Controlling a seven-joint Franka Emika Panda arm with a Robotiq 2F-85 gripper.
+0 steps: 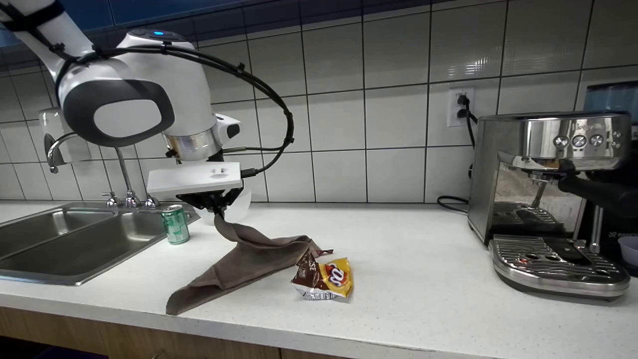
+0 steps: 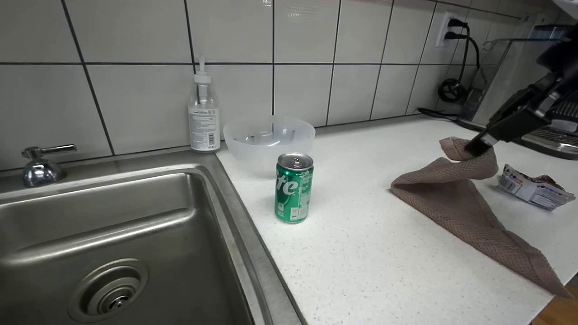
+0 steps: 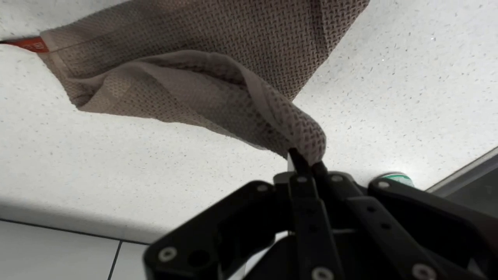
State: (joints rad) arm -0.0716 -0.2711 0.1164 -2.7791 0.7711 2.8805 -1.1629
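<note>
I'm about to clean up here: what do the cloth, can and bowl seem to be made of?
Cloth: woven fabric, perhaps cotton, matte; its textured weave shows.
Can: likely aluminium, glossy green print, bare silvery top.
Bowl: probably plastic, smooth and cloudily see-through, though frosted glass is possible.

The wrist view's top edge crops the brown cloth (image 3: 229,46).

Cloth (image 1: 254,259), can (image 2: 294,192), bowl (image 2: 250,151), wrapper (image 1: 323,276), coffee machine (image 1: 531,209) on white countertop (image 1: 408,249)

Rough woven cloth (image 1: 249,262), glossy metal can (image 2: 293,192), crinkled wrapper (image 1: 324,278), perhaps plastic
</note>
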